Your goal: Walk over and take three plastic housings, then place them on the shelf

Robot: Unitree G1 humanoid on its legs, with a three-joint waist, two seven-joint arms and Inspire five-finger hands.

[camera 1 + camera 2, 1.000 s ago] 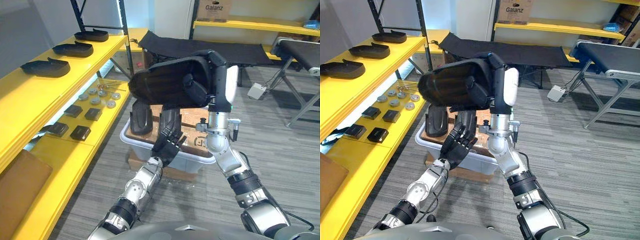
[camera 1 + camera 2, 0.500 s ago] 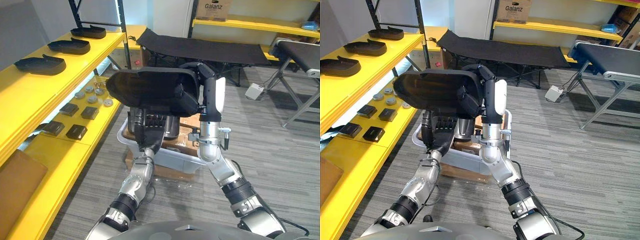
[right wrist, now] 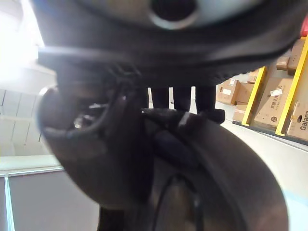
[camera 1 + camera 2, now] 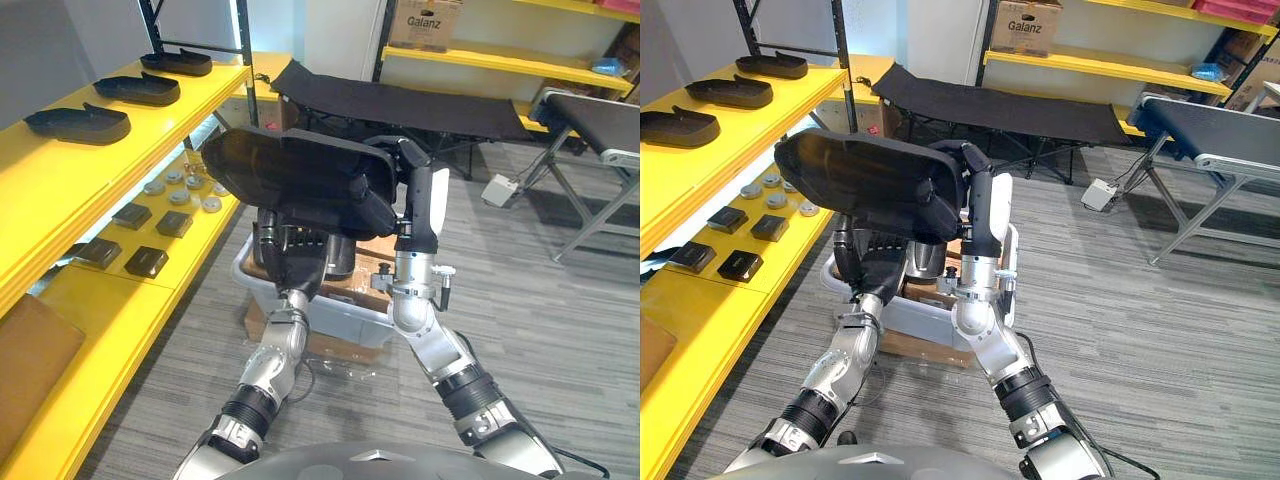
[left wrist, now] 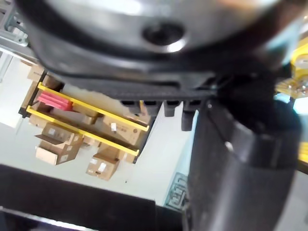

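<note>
Black plastic housing (image 4: 290, 175): centre of frame, long side roughly level, raised clear above the white bin (image 4: 345, 318). Judged to be lifted for carrying to the shelf.
Right hand (image 4: 410, 180): fingers curled over the housing's right end. The grip takes one end only, so the free end overhangs toward the left of the frame.
Left hand (image 4: 292, 262): just under the held housing, raised above the bin and coming up to grasp it. Its fingers are open.
Bin contents: the housings stand on end, leaving a top edge exposed for grasping.
Yellow shelf (image 4: 120, 150): upper left of frame. Three like housings (image 4: 137, 89) lie in a row along its top tier, spaced apart.
Assessment: transfer step in hand, placement not yet made.
</note>
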